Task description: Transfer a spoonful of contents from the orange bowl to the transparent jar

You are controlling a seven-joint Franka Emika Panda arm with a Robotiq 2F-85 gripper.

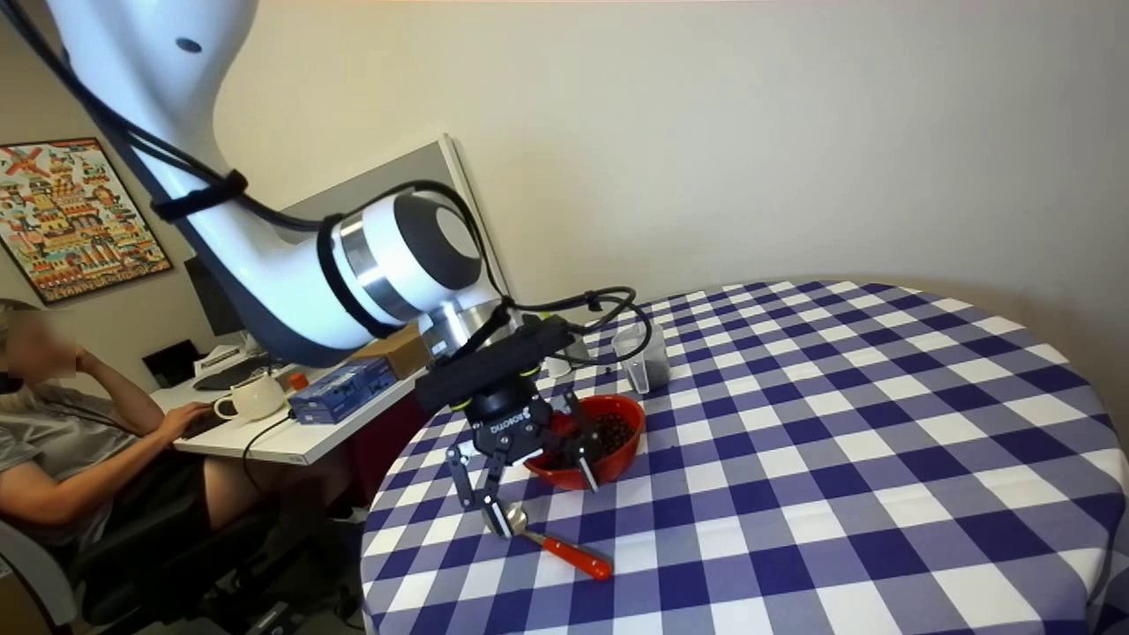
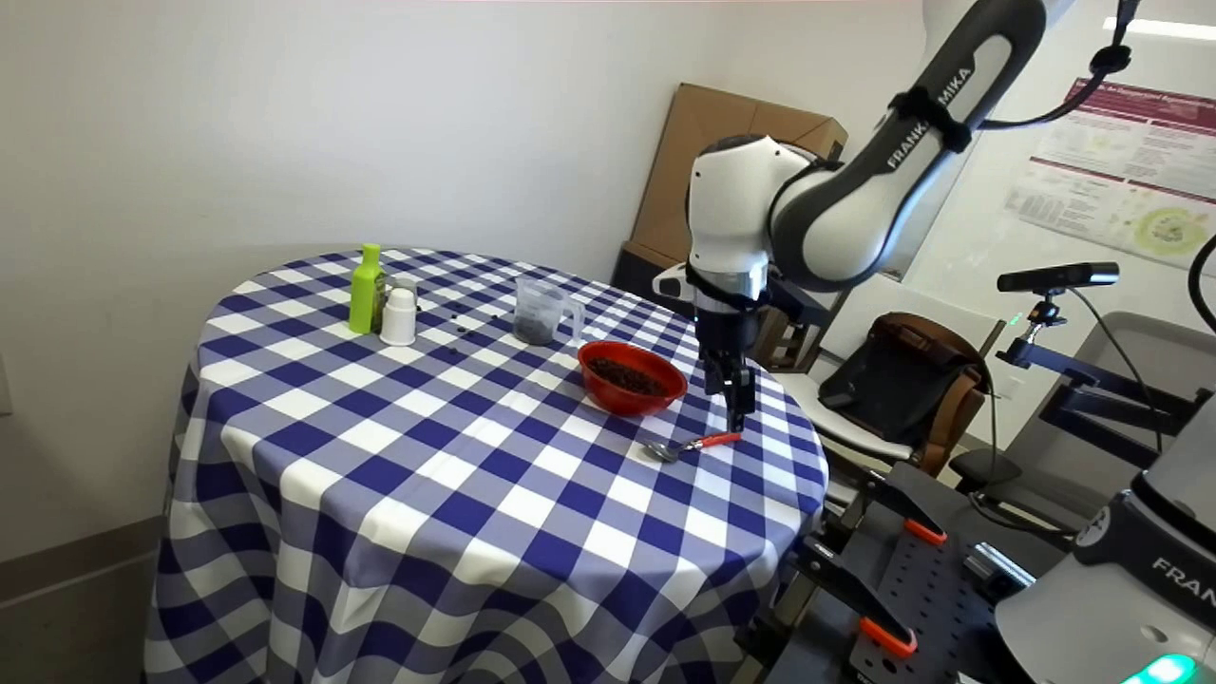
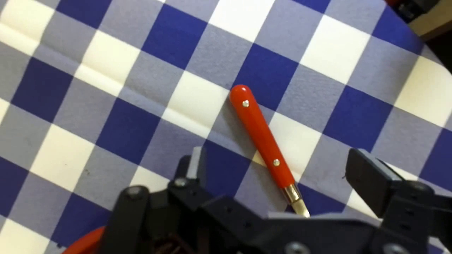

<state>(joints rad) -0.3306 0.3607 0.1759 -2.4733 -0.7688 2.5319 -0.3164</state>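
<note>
While the claw (image 1: 547,507) hung low over a blue-and-white checked surface (image 1: 847,476), its jaws spread wide, the metal spoon (image 3: 263,139), glossy and red-handled, lay beneath it, beside the orange bowl (image 2: 617,397). The bowl was round, red-orange and partly filled with small dark pieces (image 2: 627,376). Farther from the claw, near the bowl, stood the transparent jar (image 2: 540,304), clear, with a handle and dark contents (image 2: 534,331) at the bottom. The wrist view showed two silver rivets in the spoon's handle but hid its head, at least partly visible in both exterior views. A seated person (image 1: 79,441) appeared in an exterior view; a bright green bottle (image 2: 364,293) stood in full in an exterior view. Seen from the wrist, the spoon's handle ran between the jaws, apart from each, with the bowl mostly hidden at lower left.
</note>
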